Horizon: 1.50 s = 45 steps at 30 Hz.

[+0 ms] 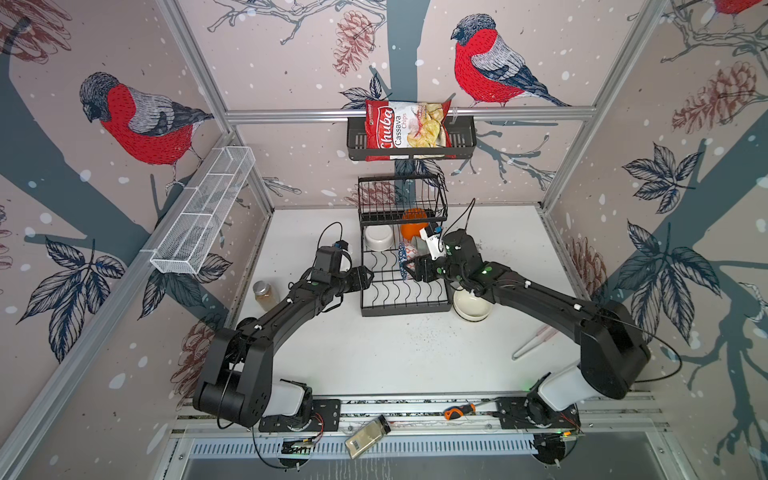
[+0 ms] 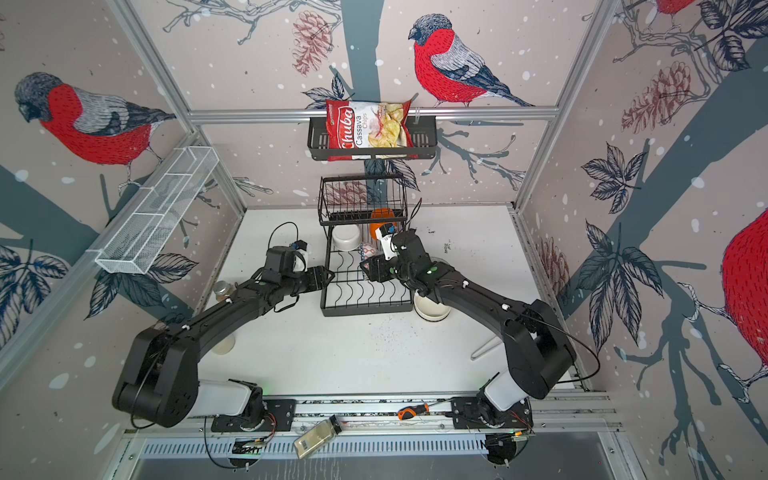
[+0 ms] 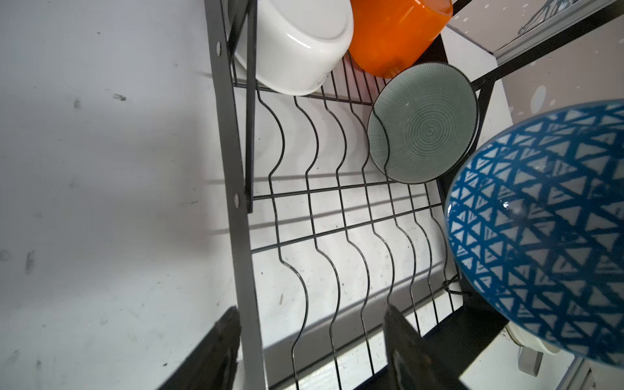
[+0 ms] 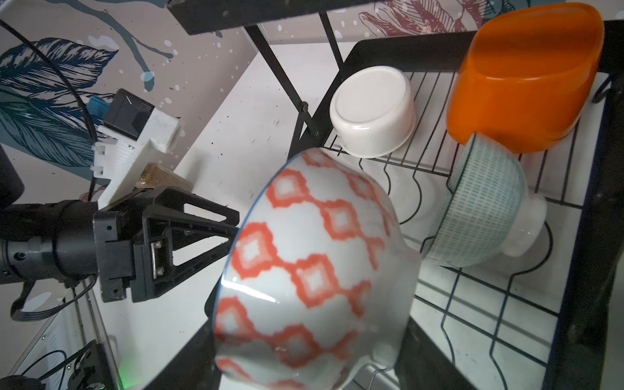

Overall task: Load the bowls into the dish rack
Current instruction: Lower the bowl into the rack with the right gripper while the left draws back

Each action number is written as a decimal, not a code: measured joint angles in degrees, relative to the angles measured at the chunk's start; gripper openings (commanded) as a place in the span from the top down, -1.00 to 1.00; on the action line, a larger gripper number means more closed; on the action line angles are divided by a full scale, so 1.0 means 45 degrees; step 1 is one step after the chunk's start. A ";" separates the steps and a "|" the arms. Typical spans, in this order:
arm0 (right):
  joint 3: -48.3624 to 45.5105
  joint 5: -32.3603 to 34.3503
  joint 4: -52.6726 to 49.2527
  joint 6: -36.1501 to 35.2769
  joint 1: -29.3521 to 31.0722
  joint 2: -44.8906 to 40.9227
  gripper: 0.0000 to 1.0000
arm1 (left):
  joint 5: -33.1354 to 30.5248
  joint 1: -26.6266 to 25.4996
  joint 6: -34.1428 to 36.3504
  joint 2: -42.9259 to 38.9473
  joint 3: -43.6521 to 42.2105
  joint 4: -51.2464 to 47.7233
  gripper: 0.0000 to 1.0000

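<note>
The black wire dish rack (image 1: 405,311) (image 2: 365,311) stands at the back middle of the table. On its lower grid lie an upturned white bowl (image 1: 379,237) (image 3: 297,44) (image 4: 371,111), an orange bowl (image 1: 412,229) (image 3: 395,33) (image 4: 523,77) and a mint-green bowl (image 3: 422,125) (image 4: 486,202) on edge. My right gripper (image 1: 413,267) (image 4: 304,337) is shut on a bowl, red-diamond outside and blue-triangle inside (image 1: 404,254) (image 3: 540,229) (image 4: 314,270), tilted over the grid. My left gripper (image 1: 368,274) (image 3: 310,337) is open astride the rack's left frame bar. Another white bowl (image 1: 471,307) (image 2: 432,309) sits on the table by the rack's right front corner.
A glass jar (image 1: 265,294) stands left of the rack. The wall shelf (image 1: 461,139) above the rack holds a chips bag (image 1: 407,131). A white mesh trough (image 1: 203,212) hangs on the left wall. A white utensil (image 1: 532,343) lies front right. A screwdriver (image 1: 459,411) rests on the front rail.
</note>
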 measured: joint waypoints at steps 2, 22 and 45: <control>0.0058 0.0219 0.0000 -0.0005 0.0097 0.0083 0.00 | -0.0272 -0.0058 0.0010 0.0073 0.0024 -0.0049 -0.22; 0.0903 0.2599 0.0015 -0.0345 0.0865 0.1321 0.00 | -0.2259 -0.0840 0.0015 0.1132 0.0403 -0.1054 0.48; 0.1982 0.4376 0.0685 -0.0568 0.1234 0.3507 -0.01 | -0.2574 -0.0957 0.0010 0.1389 0.0403 -0.1263 0.72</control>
